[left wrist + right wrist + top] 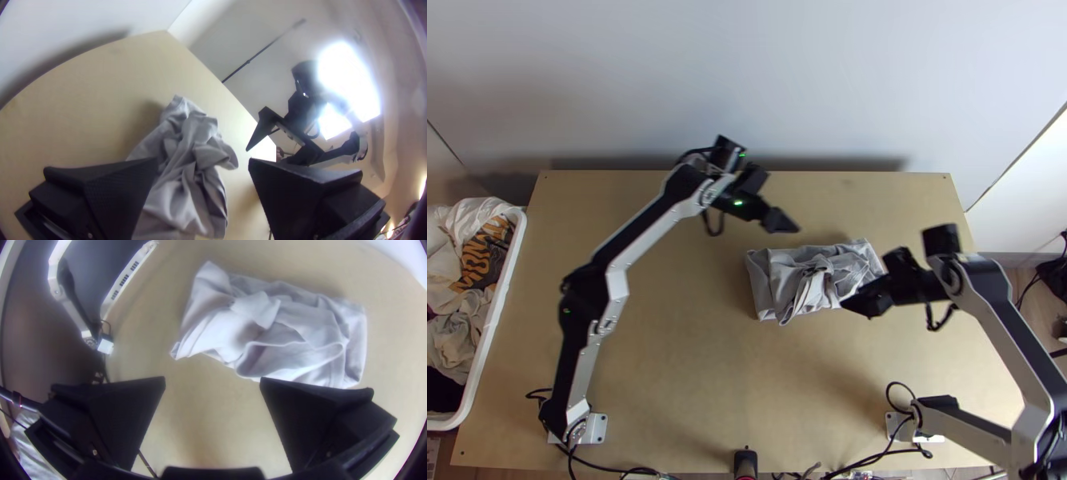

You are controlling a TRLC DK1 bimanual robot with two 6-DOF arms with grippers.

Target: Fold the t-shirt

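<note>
Left gripper (pixel 783 202) and right gripper (pixel 865 278) gape wide, empty, near the soft grey shirt (pixel 785 268), a crumpled oblong; the right wrist view reveals its thin, looping edge (pixel 284 344).

Beyond the wide-spread left end effector (pixel 776 204), the t-shirt (pixel 184 178) lies bunched on the table (pixel 89 106).

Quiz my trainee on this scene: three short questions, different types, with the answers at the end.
1. True or false: the grey cloth t-shirt lies rumpled on the light wooden table.

2. The left arm's black, wide-fingered claw is:
a) clamped on a sleeve
b) open
c) shut on nothing

3. Fill in: in the top view, the white-rimmed bin of clothes is at the picture's ____ edge.

Key: 1 true; 2 b; 3 left
</note>
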